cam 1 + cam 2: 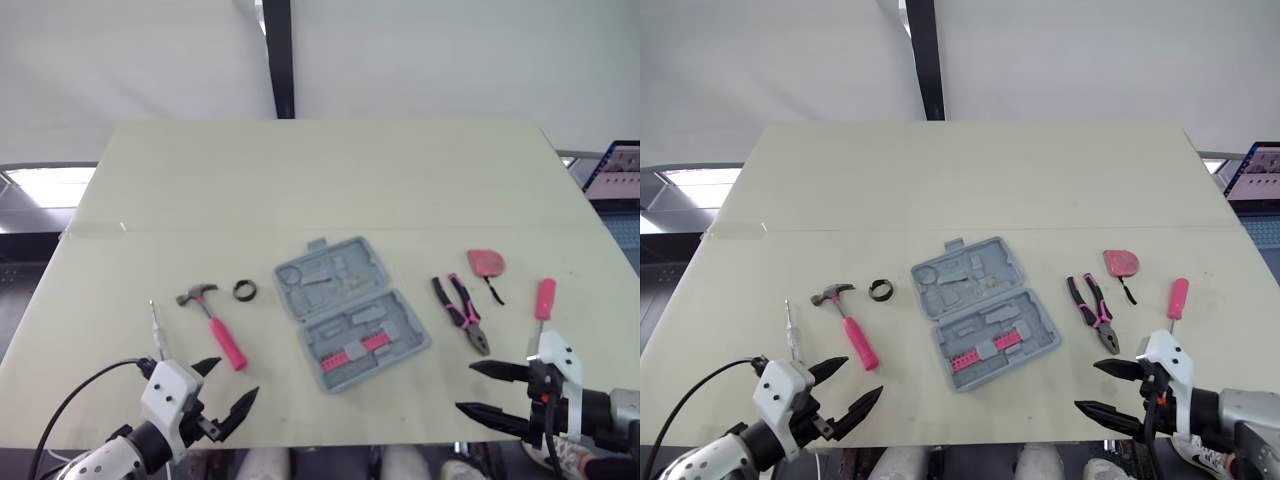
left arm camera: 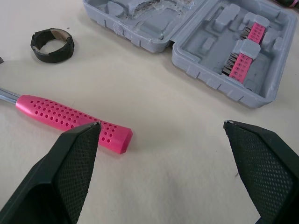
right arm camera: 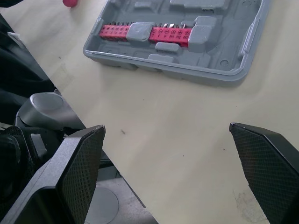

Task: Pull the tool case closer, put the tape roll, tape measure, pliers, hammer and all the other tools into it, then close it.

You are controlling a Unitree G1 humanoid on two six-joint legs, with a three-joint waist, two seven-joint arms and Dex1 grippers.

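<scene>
The grey tool case lies open in the middle of the table, with pink bit strips in its near half. A hammer with a pink handle and a black tape roll lie to its left, and a thin metal tool lies further left. Pliers, a pink tape measure and a pink-handled screwdriver lie to its right. My left gripper is open near the front edge, close to the hammer handle. My right gripper is open near the front right, below the pliers.
The pale table has wide bare room behind the case. A laptop screen shows past the right edge. A black post stands behind the table against a white backdrop.
</scene>
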